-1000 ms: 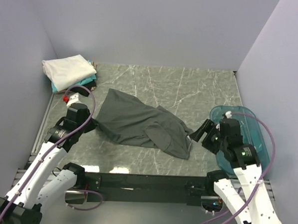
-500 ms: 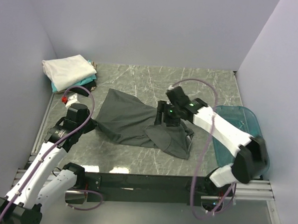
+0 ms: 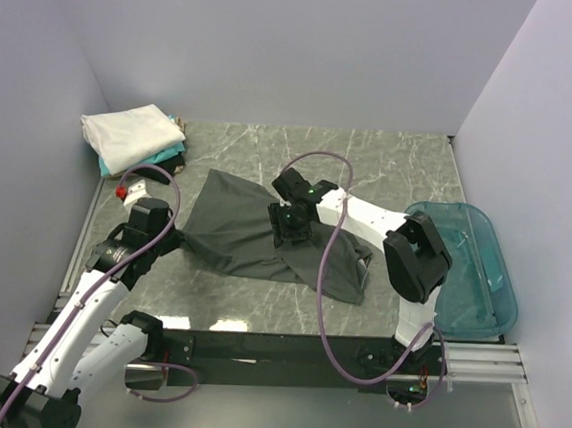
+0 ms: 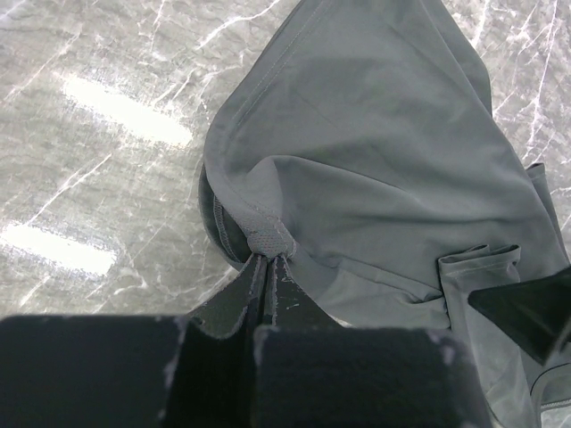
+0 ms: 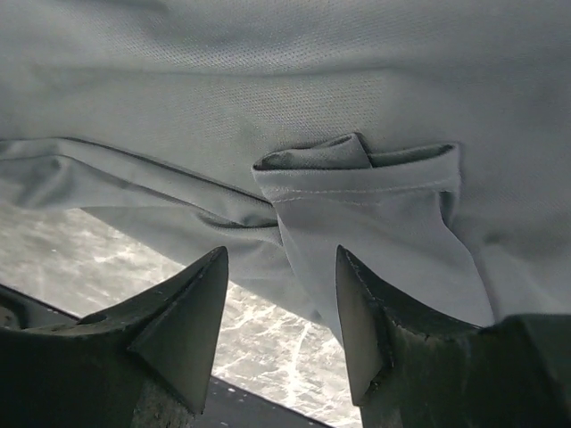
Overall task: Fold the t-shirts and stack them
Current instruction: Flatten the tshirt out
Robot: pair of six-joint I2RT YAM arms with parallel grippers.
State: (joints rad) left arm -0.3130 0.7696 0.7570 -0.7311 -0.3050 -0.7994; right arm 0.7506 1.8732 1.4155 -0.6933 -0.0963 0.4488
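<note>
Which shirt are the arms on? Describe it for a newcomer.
On the marble table, look mid-table, between the folded stack at the far-left corner and the blue tub on the right. The dark grey t-shirt lies there: the only one spread out and rumpled, not folded.

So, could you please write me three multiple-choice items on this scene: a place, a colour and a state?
1. Where is the stack of folded cloth t-shirts? A) far left corner of the grey marble table B) table centre C) near right corner
2. What colour is its top shirt? A) teal B) white C) black
3. The left gripper is: A) open B) shut on the large dark charcoal-grey t-shirt C) out of view
Answers: A, it sits far back on the left; B, white lies uppermost; B, it pinches a cloth fold.
</note>
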